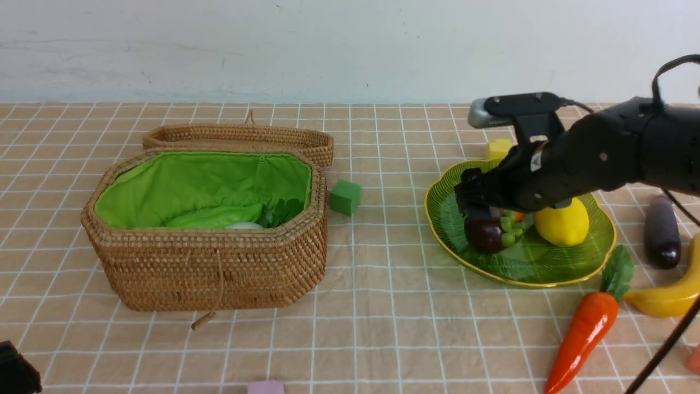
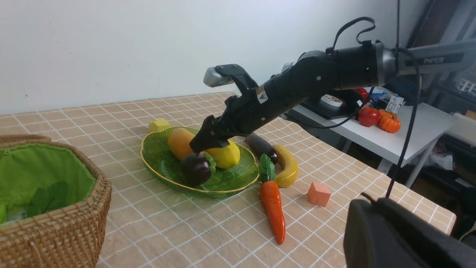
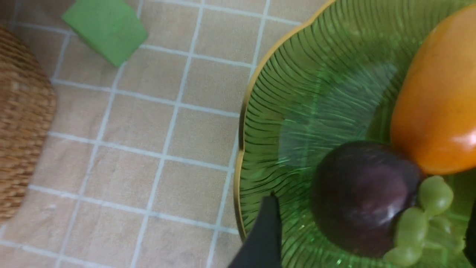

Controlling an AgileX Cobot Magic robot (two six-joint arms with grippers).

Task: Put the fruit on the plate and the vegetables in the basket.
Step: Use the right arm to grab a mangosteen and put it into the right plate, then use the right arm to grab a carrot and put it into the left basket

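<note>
My right gripper (image 1: 481,210) hangs open over the green plate (image 1: 525,262), its fingers (image 3: 264,230) wide on either side of the dark purple mangosteen (image 3: 360,193), which lies on the plate clear of them. A lemon (image 1: 563,221) and a mango (image 2: 180,143) share the plate. On the cloth to its right lie the eggplant (image 1: 661,232), banana (image 1: 667,295) and carrot (image 1: 585,328). The open basket (image 1: 219,268) at left holds the bitter gourd (image 1: 216,216) and a leafy white radish (image 1: 243,225). My left gripper (image 1: 16,375) is held high above the table, shut.
A green cube (image 1: 344,197) lies between basket and plate. A yellow cube (image 1: 500,148) sits behind the plate, an orange one (image 2: 318,193) near the carrot, a pink one (image 1: 265,387) at the front edge. The basket lid (image 1: 240,139) rests behind the basket.
</note>
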